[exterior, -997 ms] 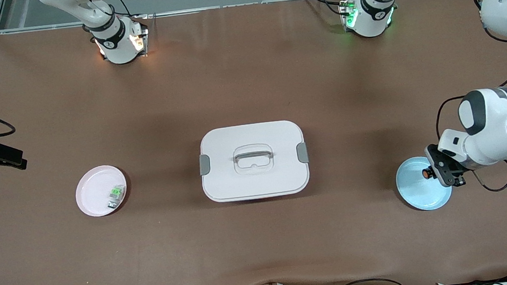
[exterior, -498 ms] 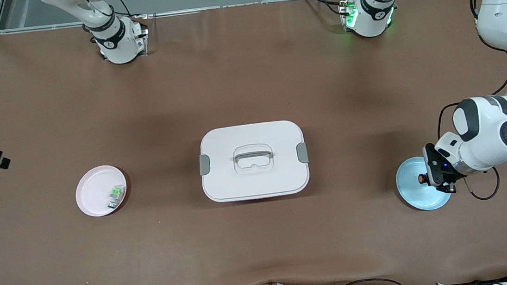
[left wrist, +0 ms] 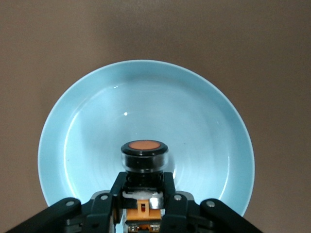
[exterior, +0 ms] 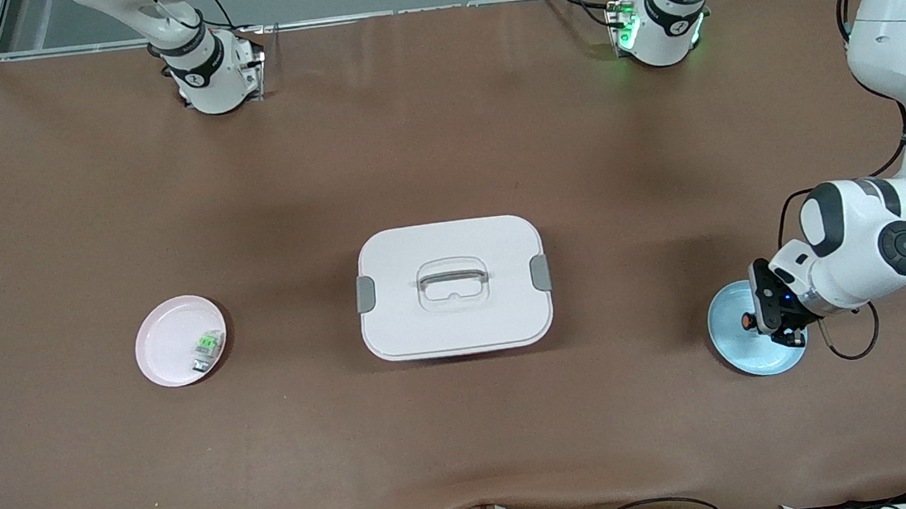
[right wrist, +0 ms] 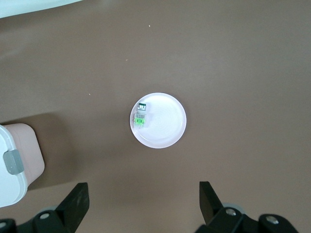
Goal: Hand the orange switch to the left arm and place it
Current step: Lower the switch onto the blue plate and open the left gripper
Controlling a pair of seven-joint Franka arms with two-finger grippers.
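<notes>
In the front view, the left arm is reaching down from its base to the blue plate [exterior: 740, 347] at its own end of the table, and the left gripper [exterior: 769, 322] is hanging just over that plate with the orange switch [exterior: 748, 320] pinched in its tip. The box [exterior: 453, 287] is sitting lid-on at the middle of the table, well apart from the blue plate. Toward the right arm's end, the pink plate [exterior: 170, 341] is carrying a small green-and-clear component [exterior: 208, 348]. Of the right arm, only its base and a dark piece at the view's edge are showing.

In the left wrist view, the left gripper [left wrist: 143, 191] is clamping its fingers on the black body of the orange switch [left wrist: 144, 155], whose orange cap is facing the camera (the orange-brown rear is sitting between the fingers). The blue plate [left wrist: 87, 126] is lying directly under it; whether the switch is touching the plate cannot be told.

In the right wrist view, the right gripper [right wrist: 143, 204] is hanging high over the table with its fingers [right wrist: 76, 200] spread wide and holding nothing. The pink plate [right wrist: 167, 121] with the green-and-clear component [right wrist: 141, 115] is lying below it, and a corner of the box [right wrist: 14, 167] is showing at the edge.
</notes>
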